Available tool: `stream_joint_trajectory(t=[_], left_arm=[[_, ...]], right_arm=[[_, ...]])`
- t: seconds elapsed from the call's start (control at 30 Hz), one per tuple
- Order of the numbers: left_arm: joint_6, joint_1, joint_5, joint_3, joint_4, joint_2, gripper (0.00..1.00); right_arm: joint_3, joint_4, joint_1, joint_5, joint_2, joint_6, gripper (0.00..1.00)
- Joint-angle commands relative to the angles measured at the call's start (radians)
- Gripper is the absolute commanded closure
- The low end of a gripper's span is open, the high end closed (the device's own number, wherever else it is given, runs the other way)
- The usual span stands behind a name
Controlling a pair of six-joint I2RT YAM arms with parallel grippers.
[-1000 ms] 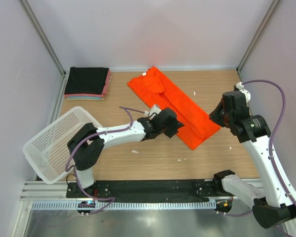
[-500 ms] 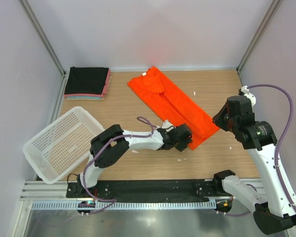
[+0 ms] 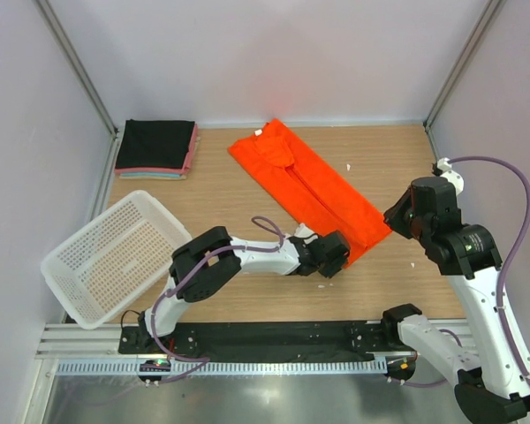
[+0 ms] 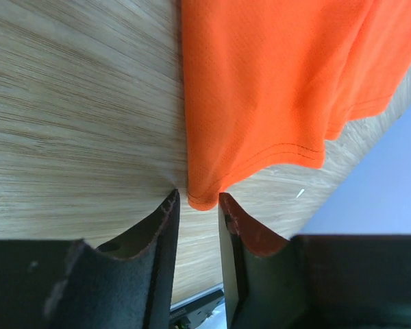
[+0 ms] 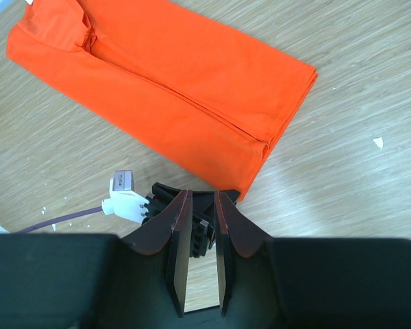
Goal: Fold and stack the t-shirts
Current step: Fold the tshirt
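Note:
The orange-red t-shirt (image 3: 314,185) lies folded into a long strip, running diagonally from the back centre to the right. My left gripper (image 3: 341,255) is low at the strip's near right corner. In the left wrist view, its jaws (image 4: 198,200) stand narrowly apart with the hemmed corner of the shirt (image 4: 260,89) just at the tips. My right gripper (image 3: 396,217) hovers above the table, right of the shirt. In the right wrist view it (image 5: 202,199) is narrowly open and empty, with the shirt (image 5: 178,75) beyond its tips. A folded stack of black, pink and teal shirts (image 3: 156,146) sits at the back left.
A white mesh basket (image 3: 106,256) lies tilted at the near left edge. Metal frame posts and walls stand close on both sides. Small white scraps (image 3: 349,166) dot the wooden table (image 3: 212,190).
My left gripper has moved right and nearer along the shirt's near edge to its near right corner. My right arm has drawn back a little to the right.

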Motion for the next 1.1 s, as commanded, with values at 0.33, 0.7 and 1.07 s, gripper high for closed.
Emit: stream_joint_trajectory(t=[0.33,0.7,1.07], left_arm=[[0.094,0.0,-0.069,-0.064,-0.043,-0.062,1.0],[0.204,-0.005,-0.121,-0.395,-0.312,-0.468,1.0],[0.279,-0.007,-0.168,-0.676,-0.448,-0.786,0.99]], right_arm=[[0.01,0.01,0.001,-0.004,-0.002,-0.014,0.75],[-0.114,0.116,0.001,-0.238,0.06,-0.154,0.75],[-0.421,0.373,0.004,-0.596,0.107,-0.188,0.65]])
